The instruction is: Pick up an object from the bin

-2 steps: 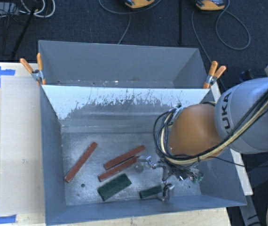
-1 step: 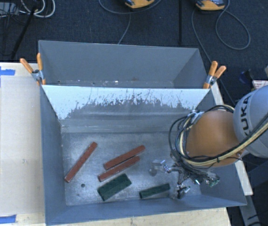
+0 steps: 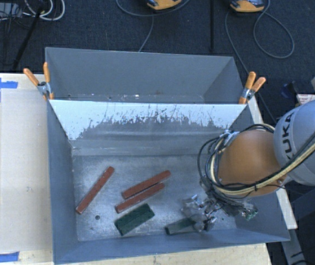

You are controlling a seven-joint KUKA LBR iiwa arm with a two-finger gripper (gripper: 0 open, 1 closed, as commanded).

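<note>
Camera view: gripper low at the bin's front right, nothing lifted yet

The gripper point(image 3: 204, 213) sits close to the floor of the grey metal bin point(image 3: 146, 84), at the right end of a small dark flat bar point(image 3: 177, 227) that lies near the front wall. Whether the gripper is apart or together cannot be told, so no grasp is confirmed. Closing and lifting appear to remain. The bar lies flat, its long axis roughly left to right, with the right end angled slightly toward the back wall.
</note>
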